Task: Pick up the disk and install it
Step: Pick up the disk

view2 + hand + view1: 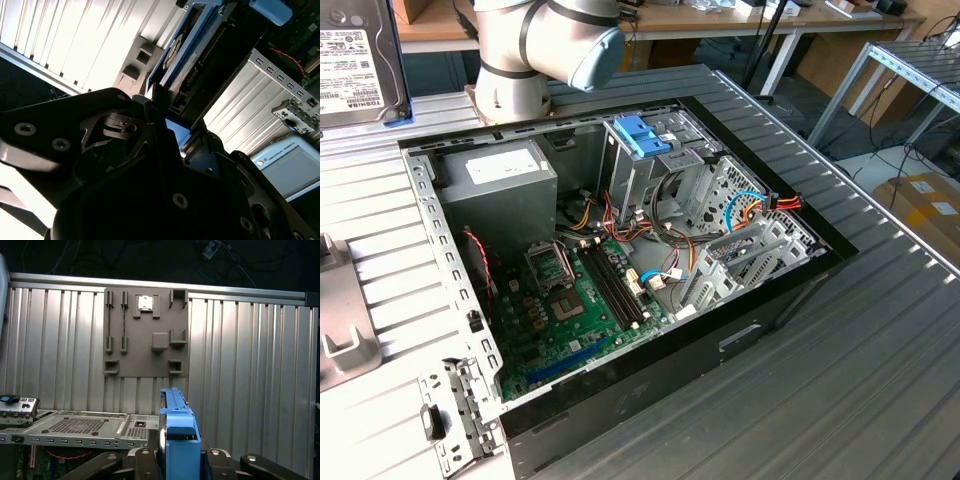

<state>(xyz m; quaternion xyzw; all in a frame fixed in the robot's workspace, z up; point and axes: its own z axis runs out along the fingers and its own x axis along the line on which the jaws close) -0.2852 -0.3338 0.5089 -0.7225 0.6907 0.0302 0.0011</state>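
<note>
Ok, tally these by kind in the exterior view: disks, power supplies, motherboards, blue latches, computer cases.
disk: 1
power supply: 1
motherboard: 1
blue latch: 1
computer case: 1
Total: 5

An open computer case (650,385) sits mid-worktop (880,400), holding a grey power supply (505,178), green motherboard (565,320) and blue-latched cage (630,185).
</note>
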